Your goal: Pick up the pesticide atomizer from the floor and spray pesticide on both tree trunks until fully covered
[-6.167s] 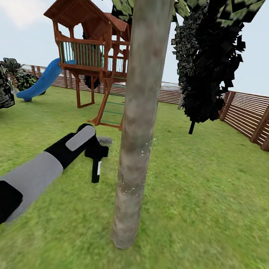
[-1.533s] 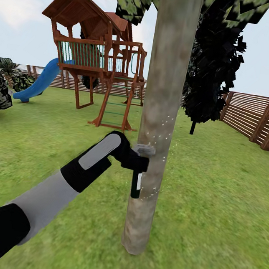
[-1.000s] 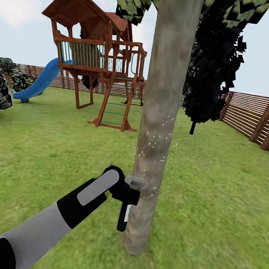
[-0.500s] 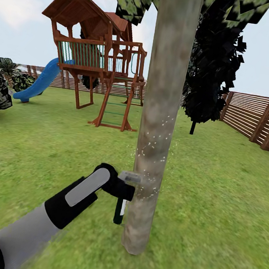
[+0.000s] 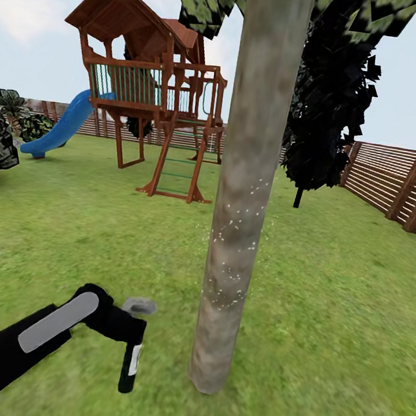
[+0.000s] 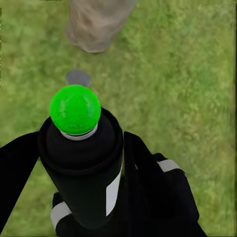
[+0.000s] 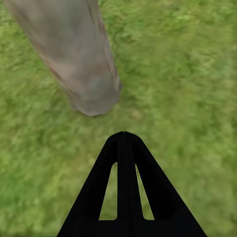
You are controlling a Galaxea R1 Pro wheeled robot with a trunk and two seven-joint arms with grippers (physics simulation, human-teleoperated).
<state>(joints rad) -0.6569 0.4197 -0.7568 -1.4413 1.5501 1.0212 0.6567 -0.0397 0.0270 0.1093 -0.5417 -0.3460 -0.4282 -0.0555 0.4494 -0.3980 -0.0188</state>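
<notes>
One tree trunk (image 5: pixel 242 193) stood near the middle of the head view, rising from the lawn (image 5: pixel 327 301) of the garden, with fine white specks of pesticide (image 5: pixel 234 250) scattered over its mid-height bark and a few drifting just off its left edge. Left of the trunk's base and apart from it, low over the grass, the left gripper (image 5: pixel 129 330) was clamped on the atomizer (image 5: pixel 131 355), whose dark stem hung downward. From the left wrist camera the atomizer (image 6: pixel 84 158) showed end-on: a bright green cap (image 6: pixel 75 109) on a dark body, with black fingers (image 6: pixel 148 173) pressed against its sides, and the foot of the trunk (image 6: pixel 96 24) on the grass beyond. From the right wrist camera the right gripper (image 7: pixel 124 143) had its two fingers pressed together to a single point, holding nothing, above the grass near the trunk's base (image 7: pixel 74 54). Far left stood a wooden play tower (image 5: pixel 147 90) with a blue slide (image 5: pixel 62 125). A near-black conifer (image 5: pixel 329 99) stood behind and right of the trunk. A slatted wooden fence (image 5: pixel 399 186) ran along the far and right edges of the lawn.
</notes>
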